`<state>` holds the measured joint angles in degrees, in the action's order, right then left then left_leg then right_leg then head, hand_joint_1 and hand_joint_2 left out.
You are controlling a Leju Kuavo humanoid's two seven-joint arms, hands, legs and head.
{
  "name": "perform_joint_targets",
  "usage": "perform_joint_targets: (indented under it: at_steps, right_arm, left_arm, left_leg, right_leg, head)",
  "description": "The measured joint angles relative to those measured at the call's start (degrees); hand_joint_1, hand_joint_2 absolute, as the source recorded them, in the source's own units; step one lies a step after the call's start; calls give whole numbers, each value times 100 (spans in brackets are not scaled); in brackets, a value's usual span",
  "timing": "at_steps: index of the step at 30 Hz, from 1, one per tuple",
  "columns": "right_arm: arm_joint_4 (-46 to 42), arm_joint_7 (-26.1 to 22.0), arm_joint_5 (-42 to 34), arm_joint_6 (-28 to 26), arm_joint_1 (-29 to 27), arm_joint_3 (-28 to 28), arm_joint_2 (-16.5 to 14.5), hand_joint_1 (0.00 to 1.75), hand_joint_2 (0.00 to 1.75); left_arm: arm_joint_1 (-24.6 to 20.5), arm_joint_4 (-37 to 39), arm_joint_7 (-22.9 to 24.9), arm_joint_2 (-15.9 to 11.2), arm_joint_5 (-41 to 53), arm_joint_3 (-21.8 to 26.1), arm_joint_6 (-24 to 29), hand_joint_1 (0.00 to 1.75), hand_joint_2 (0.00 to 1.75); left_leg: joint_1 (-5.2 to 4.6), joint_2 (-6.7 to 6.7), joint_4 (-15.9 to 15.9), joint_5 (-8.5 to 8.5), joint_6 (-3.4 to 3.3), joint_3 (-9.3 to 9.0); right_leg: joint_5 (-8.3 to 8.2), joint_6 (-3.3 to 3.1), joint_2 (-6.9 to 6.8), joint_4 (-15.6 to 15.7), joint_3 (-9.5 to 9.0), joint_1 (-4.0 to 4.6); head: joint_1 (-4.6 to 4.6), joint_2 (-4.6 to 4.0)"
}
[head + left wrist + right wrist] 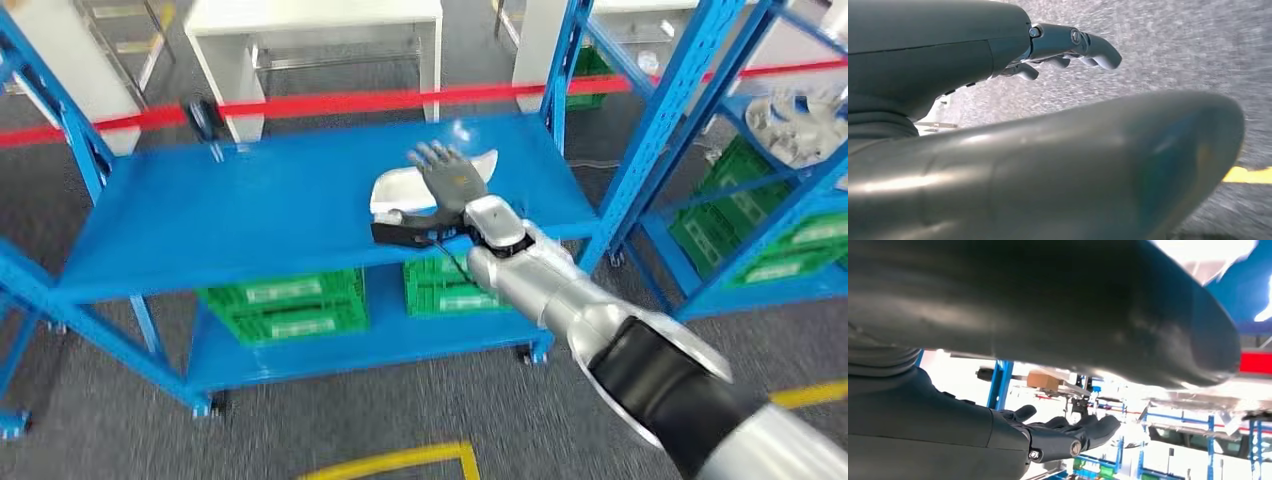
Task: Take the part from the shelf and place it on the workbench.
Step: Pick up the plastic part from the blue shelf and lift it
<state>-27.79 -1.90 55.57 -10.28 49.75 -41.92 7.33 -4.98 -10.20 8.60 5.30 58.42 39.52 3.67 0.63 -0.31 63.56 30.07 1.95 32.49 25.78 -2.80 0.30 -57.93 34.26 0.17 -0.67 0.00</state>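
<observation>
The part (pixel 402 189) is a pale, curved shell lying on the right half of the top board of the blue shelf (pixel 250 210). My right hand (pixel 452 176) reaches over it from the near side, fingers spread and flat above the part, which shows to the left and right of the hand. In the right wrist view the fingers (pixel 1073 432) stretch out straight with nothing between them and the thumb; a silvery edge (pixel 1198 397) of the part shows beyond. My left hand (pixel 1068 45) hangs over grey floor, its fingers loosely extended and holding nothing.
A black -topped barrier post stands just behind the shelf's far left corner. Green crates (pixel 285 305) stand on the lower board. A red tape (pixel 400 100) runs behind the shelf. A second blue rack (pixel 700 120) with green crates and pale parts (pixel 800 120) stands at the right.
</observation>
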Motion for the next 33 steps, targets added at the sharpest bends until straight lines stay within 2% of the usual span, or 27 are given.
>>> perform_joint_targets:
  at_steps: [3, 4, 5, 6, 8, 9, 10, 11, 12, 14, 15, 16, 18, 19, 20, 21, 23, 24, 25, 26, 28, 30, 32, 33]
  right_arm:
    - [-11, -2, -8, -4, -53, 0, 15, 0, 0]
    - [-13, -2, -12, -4, -91, 0, 20, 0, 0]
    - [-16, -2, -16, -7, -124, 0, 28, 0, 0]
    - [-21, -2, -23, -11, -146, 0, 35, 0, 0]
    - [-38, -4, -39, -33, -165, 0, 42, 0, 0]
    - [-45, -6, -48, -45, -170, 0, 43, 0, 0]
    - [-56, -8, -54, -57, -176, 0, 44, 0, 0]
    - [-67, -9, -60, -68, -178, 0, 49, 0, 0]
    - [-83, -9, -64, -75, -179, 1, 55, 0, 0]
    - [-118, -23, -76, -96, -188, 2, 69, 0, 0]
    - [-131, -39, -85, -105, -194, 2, 72, 0, 0]
    - [-137, -62, -95, -112, -209, 2, 75, 0, 0]
    - [-142, -131, -133, -124, -267, 2, 79, 0, 0]
    - [-152, -176, -164, -134, -315, 2, 81, 0, 0]
    - [-171, -227, -204, -148, -368, 3, 84, 0, 0]
    - [-200, -280, -252, -166, -415, 6, 85, 0, 0]
    - [-286, -392, -356, -230, -503, 17, 91, 0, 0]
    - [-343, -443, -406, -275, -545, 24, 96, 0, 0]
    - [-419, -486, -456, -331, -593, 29, 101, 0, 0]
    - [-517, -518, -499, -402, -646, 37, 105, 0, 0]
    - [-756, -552, -574, -547, -740, 66, 113, 0, 0]
    - [-1029, -568, -609, -649, -839, 87, 117, 0, 87]
    - [-1331, -562, -613, -675, -964, 90, 116, 0, 175]
    - [-1485, -549, -613, -672, -1032, 90, 116, 0, 175]
  left_arm:
    - [-9, -1, 9, -1, 27, 0, -4, 0, 0]
    - [0, -1, 13, -3, 33, 0, -4, 0, 0]
    - [9, -1, 16, -6, 36, 0, -4, 0, 0]
    - [16, -1, 19, -9, 39, 0, -4, 0, 0]
    - [28, 1, 16, -15, 42, 0, -4, 0, 0]
    - [30, 3, 14, -16, 44, -1, -5, 0, 0]
    - [29, 3, 8, -16, 45, -1, -5, 0, 0]
    - [26, 4, 1, -15, 46, -2, -5, 0, 0]
    - [17, 2, -12, -13, 49, -2, -5, 0, 0]
    - [3, -1, -37, -7, 51, -2, -2, 0, 0]
    - [-8, -3, -48, -6, 52, -2, 1, 0, 0]
    - [-19, -4, -53, -7, 52, -2, 3, 0, 0]
    - [-30, -8, -70, -10, 52, -2, 6, 0, 0]
    - [-24, -8, -79, -10, 52, -2, 4, 0, 0]
    - [-16, -8, -87, -9, 53, -2, 2, 0, 0]
    - [-8, -8, -91, -8, 54, -2, 0, 0, 0]
    - [-4, -7, -97, -7, 62, -2, -3, 0, 0]
    - [-7, -7, -99, -9, 71, -2, -4, 0, 0]
    - [-11, -8, -98, -12, 81, -2, -5, 0, 0]
    - [-10, -10, -97, -16, 91, -2, -5, 0, 0]
    - [-3, -13, -95, -34, 102, -2, -7, 0, 0]
    - [-1, -12, -93, -43, 106, -2, -8, 0, 0]
    - [-10, -12, -91, -41, 108, -2, -9, 0, 0]
    - [-13, -13, -90, -43, 109, -2, -9, 0, 0]
  left_leg:
    - [9, 4, 969, 298, 56, 692]
    - [9, 4, 1121, 338, 67, 870]
    - [9, 5, 1092, 298, 69, 964]
    - [9, 6, 865, 144, 62, 962]
    - [5, 17, 112, -441, 22, 833]
    - [-2, 24, -201, -670, -7, 757]
    - [-8, 29, -397, -822, -39, 710]
    - [-13, 34, -486, -860, -71, 679]
    - [-12, 33, -492, -813, -107, 624]
    - [8, 27, -536, -770, -176, 510]
    - [20, 20, -554, -730, -204, 443]
    - [27, 15, -570, -682, -227, 385]
    - [30, -2, -575, -575, -244, 283]
    - [31, -12, -574, -515, -240, 222]
    - [34, -20, -571, -451, -231, 151]
    - [39, -26, -565, -386, -214, 74]
    - [50, -34, -545, -254, -158, -78]
    - [49, -40, -538, -198, -122, -127]
    - [46, -45, -542, -155, -85, -153]
    - [37, -50, -540, -122, -57, -159]
    - [27, -47, -564, -89, -72, -181]
    - [25, -31, -603, -79, -118, -245]
    - [27, -16, -664, -69, -124, -296]
    - [26, -12, -692, -64, -124, -319]
  right_leg:
    - [152, -36, 8, 4, -153, 6]
    - [214, -35, 15, 3, -220, 7]
    - [280, -29, 20, 3, -298, 6]
    - [349, -19, 24, 3, -389, 3]
    - [492, 17, 21, -3, -541, 1]
    - [562, 45, 24, 2, -604, 8]
    - [620, 78, 26, 22, -649, 18]
    - [639, 113, 30, 19, -692, 27]
    - [626, 146, 37, -10, -706, 31]
    - [525, 209, 27, -314, -588, 24]
    - [504, 239, 21, -584, -427, 14]
    - [553, 271, 13, -901, -211, 0]
    - [872, 317, 7, -1452, 272, -31]
    - [1024, 328, 5, -1568, 456, -47]
    - [1059, 334, 3, -1525, 562, -62]
    - [926, 340, 0, -1315, 581, -74]
    - [291, 339, -14, -607, 467, -89]
    - [37, 320, -24, -315, 406, -80]
    - [-140, 287, -30, -135, 361, -69]
    - [-205, 249, -31, -78, 343, -61]
    - [-217, 193, -9, -69, 312, -59]
    - [-192, 161, 14, -69, 299, -55]
    - [-161, 124, 24, -69, 282, -47]
    - [-148, 108, 25, -69, 272, -45]
  head:
    - [14, -1]
    - [16, -1]
    - [16, 0]
    - [15, 0]
    - [20, 0]
    - [24, 0]
    - [28, 0]
    - [29, 0]
    - [26, 0]
    - [17, -1]
    - [11, -1]
    - [5, -1]
    - [-6, 0]
    - [-9, -1]
    - [-11, -1]
    - [-11, -1]
    - [-11, 0]
    - [-16, 0]
    - [-22, 0]
    - [-27, -1]
    - [-31, -1]
    - [-30, 0]
    - [-30, -1]
    - [-30, -1]
